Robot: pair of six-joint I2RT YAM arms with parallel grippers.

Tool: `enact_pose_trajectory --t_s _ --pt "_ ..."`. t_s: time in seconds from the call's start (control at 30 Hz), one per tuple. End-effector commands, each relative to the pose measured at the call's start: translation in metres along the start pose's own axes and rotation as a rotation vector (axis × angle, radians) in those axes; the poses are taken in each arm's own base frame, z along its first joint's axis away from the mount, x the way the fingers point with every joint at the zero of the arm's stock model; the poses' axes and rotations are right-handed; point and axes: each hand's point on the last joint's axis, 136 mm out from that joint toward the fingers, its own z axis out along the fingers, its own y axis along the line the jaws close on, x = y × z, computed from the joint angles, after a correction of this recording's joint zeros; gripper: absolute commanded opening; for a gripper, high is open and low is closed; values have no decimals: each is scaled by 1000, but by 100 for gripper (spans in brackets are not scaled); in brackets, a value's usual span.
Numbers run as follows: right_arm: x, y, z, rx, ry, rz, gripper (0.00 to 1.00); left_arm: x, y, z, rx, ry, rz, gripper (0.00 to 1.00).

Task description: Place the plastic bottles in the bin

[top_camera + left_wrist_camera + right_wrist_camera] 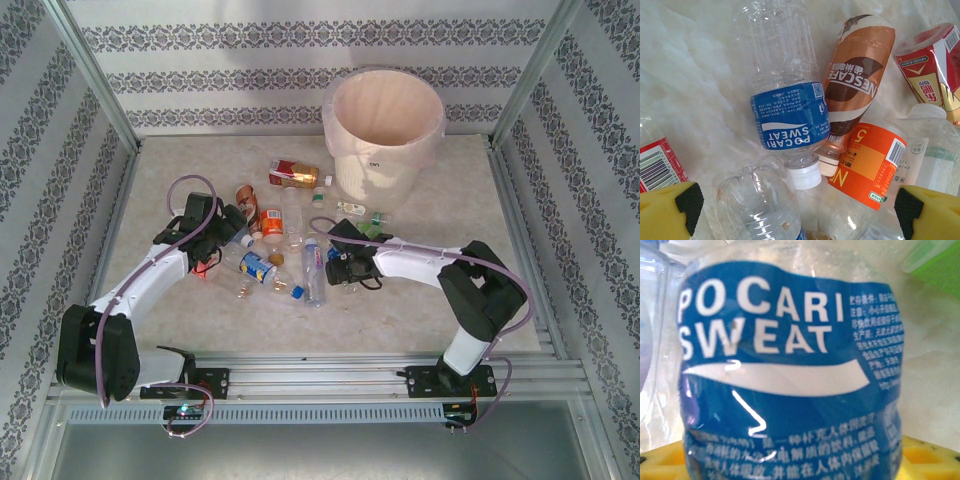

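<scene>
1. Filling the right wrist view, a Pocari Sweat bottle (785,365) sits against the lens. Its top and bottom are cut off by the frame and its small print is blurred.
2. Yellow fingers (930,457) of the right gripper (790,462) peek in at the lower corners, one on each side of that bottle. We cannot tell whether they press on it.
3. In the left wrist view, the left gripper (795,210) stands wide open and holds nothing. Beneath it lie a white-capped blue-labelled bottle (790,115) at centre, a brown Nescafé bottle (855,85) touching its right side, and an orange-labelled bottle (867,165) lower right. A red-labelled bottle (930,65) is cut off at the upper right edge.
4. From the top view, the bin (375,175) stands at upper centre-right on the table (180,170), a pinkish liner (432,135) over its rim. The part of its inside that we see is pale liner.
5. That view also gives the layout: the plastic bottles (270,250) lie scattered at centre frame, between the left gripper (240,225) and the right gripper (338,262). A few lie just beside the bin's base.
</scene>
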Motion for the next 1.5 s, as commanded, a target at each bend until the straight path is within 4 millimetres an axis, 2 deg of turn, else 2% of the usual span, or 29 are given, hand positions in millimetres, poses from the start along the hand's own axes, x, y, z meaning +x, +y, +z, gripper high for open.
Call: enact_pose_trajectory --t_s 0.0,0.27,0.47,0.57,0.7,0.93,1.1,1.23,1.33,1.47 --pt "0 2 -15 -22 -34 -42 59 -5 -9 -8 27 -23 31 100" --pt "-11 3 -46 -59 -146 -77 50 -7 -16 -8 47 -20 37 100" --pt "-38 4 -80 -64 -295 -82 47 -11 -27 -13 81 -23 58 100" --pt "-52 10 -95 -97 -367 -81 46 -14 -31 -17 127 -54 36 100" --pt "-71 19 -121 -153 -479 -63 44 -16 -51 -25 247 -69 50 100" --pt "-109 39 -185 -280 -696 -76 44 -17 -87 -45 409 -64 153 100" --pt "-143 42 -226 -342 -797 -87 44 -24 -112 -63 538 -96 163 100" --pt "-172 44 -270 -385 -898 -124 43 -27 -133 -79 637 -108 173 100" --pt "-194 42 -303 -402 -976 -148 44 -28 -138 -83 648 -123 197 100" --pt "-220 31 -328 -367 -1039 -163 44 -29 -130 -78 613 -138 181 100"
